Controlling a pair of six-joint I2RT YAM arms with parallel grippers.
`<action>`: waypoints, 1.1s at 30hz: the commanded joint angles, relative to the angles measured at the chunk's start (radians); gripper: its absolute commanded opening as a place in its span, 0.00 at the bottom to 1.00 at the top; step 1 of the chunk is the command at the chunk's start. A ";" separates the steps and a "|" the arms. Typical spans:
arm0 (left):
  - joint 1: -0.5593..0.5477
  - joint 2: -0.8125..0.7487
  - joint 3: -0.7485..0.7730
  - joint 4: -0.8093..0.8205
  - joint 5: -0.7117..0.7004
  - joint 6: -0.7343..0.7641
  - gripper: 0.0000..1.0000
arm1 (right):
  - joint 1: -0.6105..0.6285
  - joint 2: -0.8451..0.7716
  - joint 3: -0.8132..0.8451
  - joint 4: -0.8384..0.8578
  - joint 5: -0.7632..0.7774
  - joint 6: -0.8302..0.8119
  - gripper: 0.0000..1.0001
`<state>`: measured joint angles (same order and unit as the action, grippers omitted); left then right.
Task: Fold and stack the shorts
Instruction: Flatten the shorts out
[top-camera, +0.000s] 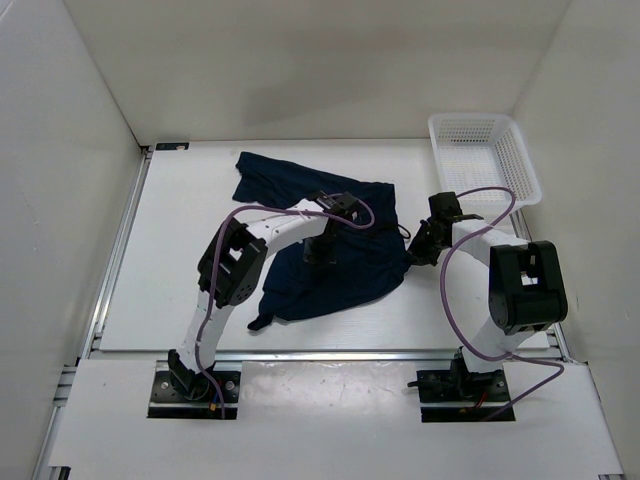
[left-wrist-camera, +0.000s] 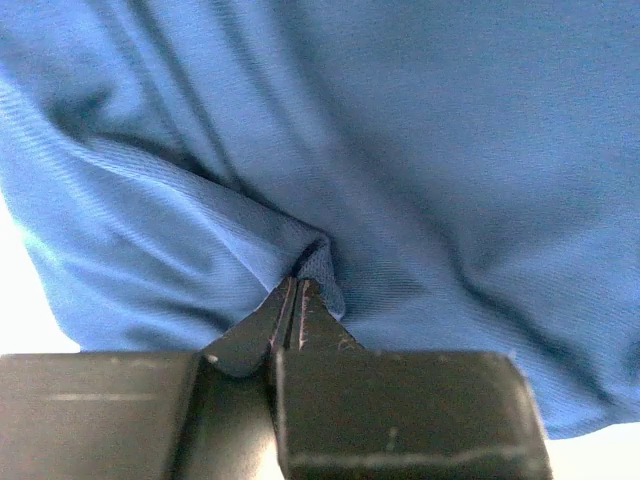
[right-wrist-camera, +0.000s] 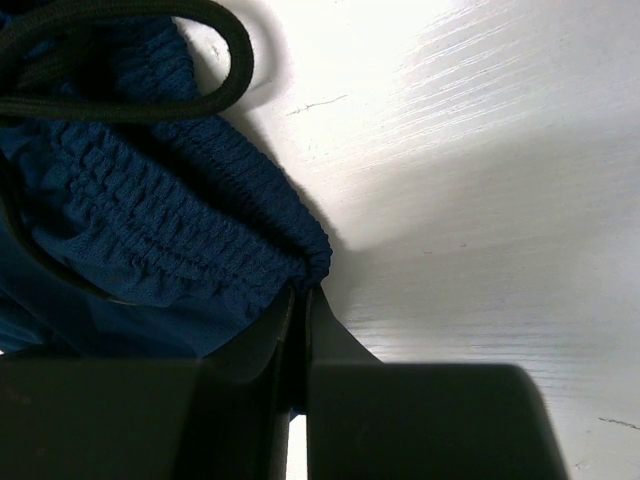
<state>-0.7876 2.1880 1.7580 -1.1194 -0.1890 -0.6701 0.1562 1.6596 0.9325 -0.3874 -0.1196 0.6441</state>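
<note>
The dark navy shorts (top-camera: 330, 250) lie spread and rumpled across the middle of the white table. My left gripper (top-camera: 318, 250) stands over their middle, shut on a small pinch of the blue cloth (left-wrist-camera: 318, 262). At the right edge of the garment my right gripper (top-camera: 420, 245) is shut on the ribbed waistband (right-wrist-camera: 180, 230), with the black drawstring (right-wrist-camera: 130, 105) looping just above it. The tips of the left gripper are hidden by the arm in the top view.
A white mesh basket (top-camera: 485, 155) stands at the back right corner. White walls close the table on three sides. A metal rail (top-camera: 120, 250) runs along the left edge. Purple cables loop from both arms.
</note>
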 joint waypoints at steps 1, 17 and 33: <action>0.030 -0.077 -0.003 -0.063 -0.115 -0.036 0.10 | -0.007 -0.011 -0.023 -0.018 0.005 -0.027 0.00; 0.616 -0.206 -0.066 -0.065 -0.271 0.087 0.28 | -0.007 -0.020 -0.023 -0.018 -0.038 -0.055 0.00; 0.565 -0.694 -0.456 0.068 0.104 0.067 0.45 | -0.007 -0.020 -0.041 -0.016 -0.048 -0.064 0.00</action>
<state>-0.1799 1.6936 1.4487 -1.1164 -0.2840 -0.5838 0.1516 1.6547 0.9180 -0.3855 -0.1638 0.6086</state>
